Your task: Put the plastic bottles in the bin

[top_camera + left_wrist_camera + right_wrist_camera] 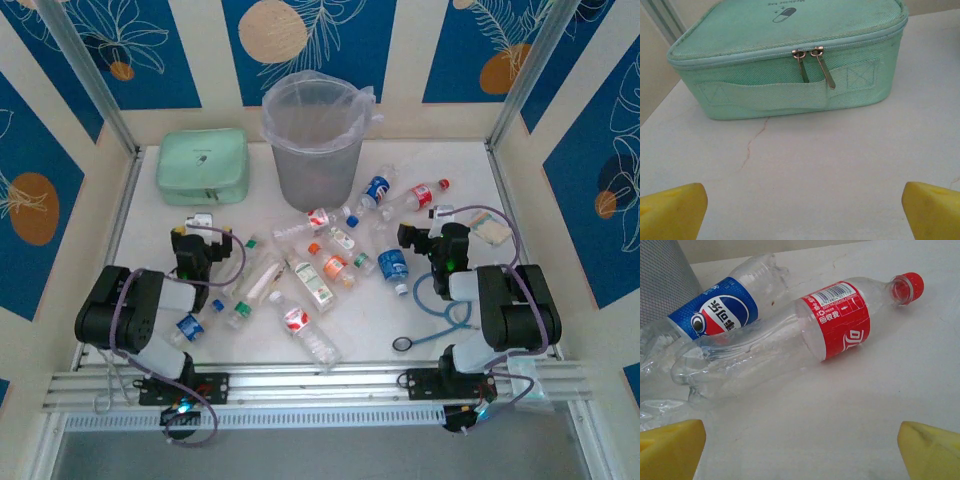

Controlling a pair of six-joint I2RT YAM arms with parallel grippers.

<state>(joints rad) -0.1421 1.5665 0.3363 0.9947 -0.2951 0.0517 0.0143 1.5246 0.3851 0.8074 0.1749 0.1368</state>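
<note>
At the near edge of the white table (370,335), a clear bottle with a red label (308,334) lies on its side between the two arms. A blue stethoscope (402,344) curls just beside the right arm.

A little farther in, on the left, the left gripper (200,235) hangs low with its jaws spread wide and nothing between them. From its wrist I can see its yellow fingertips (670,210) over bare tabletop, pointing at the mint-green zip case (785,65), which sits apart from them. On the right, the right gripper (412,235) is just as wide open and just as empty.

Between the two grippers the plastic bottles (325,265) lie scattered on their sides across the middle of the table, every one I can see still outside the bin (315,140). Beyond the right gripper, a red-capped bottle with a red label (835,325) lies right alongside a blue-labelled bottle (720,312), which rests just beside the bin's grey wall.

The bin stands upright at the far middle of the table, with the zip case to its left.
</note>
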